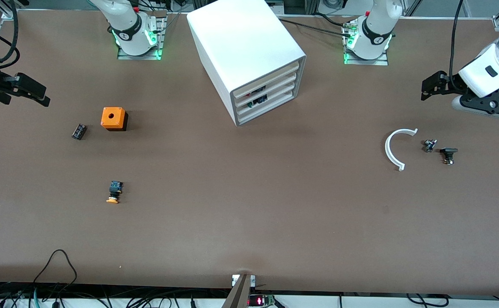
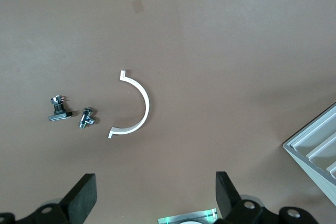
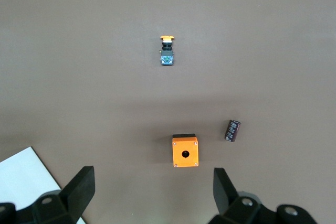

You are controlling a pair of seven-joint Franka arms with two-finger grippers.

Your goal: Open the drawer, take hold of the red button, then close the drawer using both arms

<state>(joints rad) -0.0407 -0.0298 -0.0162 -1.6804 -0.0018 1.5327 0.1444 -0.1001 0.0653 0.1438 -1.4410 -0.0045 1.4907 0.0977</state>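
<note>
1. Drawers, front view: the drawer (image 1: pixel 270 95) stack sits shut in the white cabinet (image 1: pixel 245 51), which stands on the desk (image 1: pixel 249 222) between the two arm bases, fronts angled toward the left arm's end. Dark parts show through the cut-outs of two drawers; a red-capped button cannot be made out, so it is presumably inside. The left pincer (image 1: pixel 433 85) hangs over the left arm's end of the desk, the right pincer (image 1: pixel 29 92) over the right arm's end, both well apart from the cabinet. Since the fronts face the left arm's end, I judge the left arm better placed to pull.

2. Left wrist view: the left pincer (image 2: pixel 156 195) is spread wide, holding nothing, over a white curved bracket (image 2: pixel 137 106) and two small metal fittings (image 2: pixel 73 115). A cabinet corner shows at the edge.

3. Right wrist view: the right pincer (image 3: pixel 153 190) is spread, empty, above the orange box (image 3: pixel 185 150), a dark capacitor (image 3: pixel 232 130) and the orange-capped button (image 3: pixel 167 51).
</note>
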